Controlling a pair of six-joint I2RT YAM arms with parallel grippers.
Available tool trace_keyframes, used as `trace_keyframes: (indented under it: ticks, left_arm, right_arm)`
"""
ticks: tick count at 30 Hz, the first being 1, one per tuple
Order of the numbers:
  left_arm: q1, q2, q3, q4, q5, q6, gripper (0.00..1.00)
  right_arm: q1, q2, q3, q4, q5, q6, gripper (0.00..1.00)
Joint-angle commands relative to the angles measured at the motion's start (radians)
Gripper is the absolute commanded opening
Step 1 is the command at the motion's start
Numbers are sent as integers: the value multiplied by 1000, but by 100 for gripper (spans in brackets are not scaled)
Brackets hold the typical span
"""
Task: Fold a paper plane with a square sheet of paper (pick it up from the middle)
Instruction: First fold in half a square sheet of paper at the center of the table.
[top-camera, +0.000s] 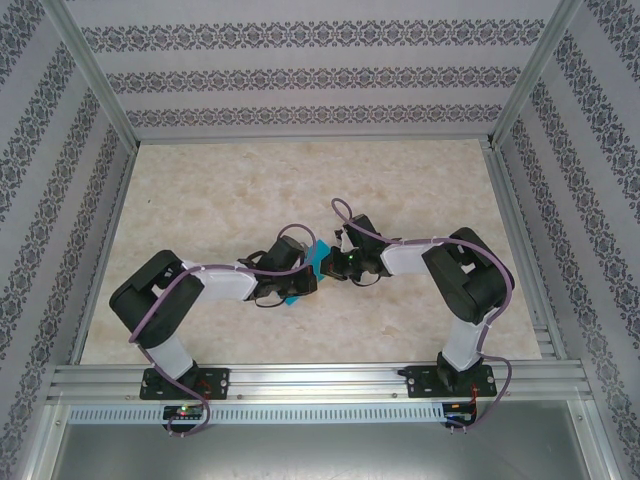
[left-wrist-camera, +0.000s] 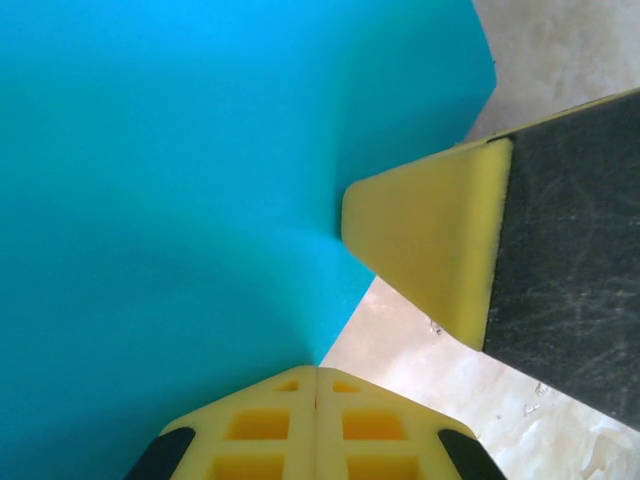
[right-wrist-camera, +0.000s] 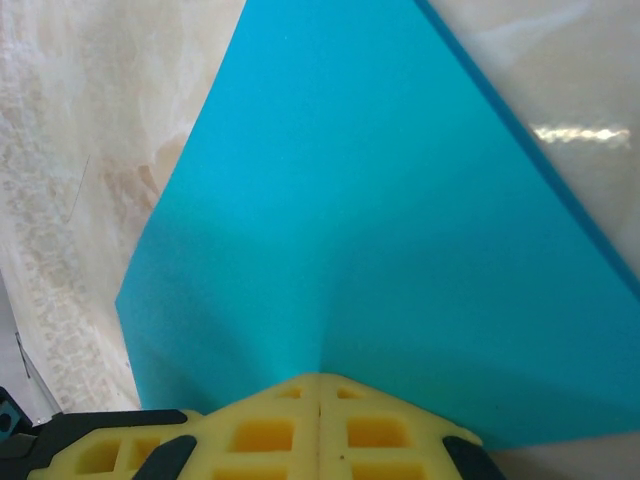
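Two clamps on: left gripper (left-wrist-camera: 317, 388) and right gripper (right-wrist-camera: 320, 390) are both pinched tight on the square sheet of paper (top-camera: 318, 262), held over the middle of the table (top-camera: 200, 190). Risk now: pulling apart could tear it, or uneven tension could set a skewed crease.

The thin, plain teal-blue square sheet of paper (top-camera: 318, 262) sits over the middle of the counter (top-camera: 220, 190), pinched at one edge by the closed left claw (left-wrist-camera: 316, 372) and at another by the closed right claw (right-wrist-camera: 320, 378). It is unmarked and bows into a soft ridge at each pinch.
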Motion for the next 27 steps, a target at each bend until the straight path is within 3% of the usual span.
trace_keyframes:
  ticks: [1, 15, 27]
  left_arm:
    - [12, 16, -14, 26, -27, 30, 0]
    - [63, -55, -206, 119, 43, -20, 0]
    - [65, -170, -290, -24, 121, 48, 0]
  right_arm:
    - [-10, 65, -19, -77, 90, -15, 0]
    - [-67, 128, 14, -185, 159, -70, 0]
    - [-69, 160, 38, -226, 183, -64, 0]
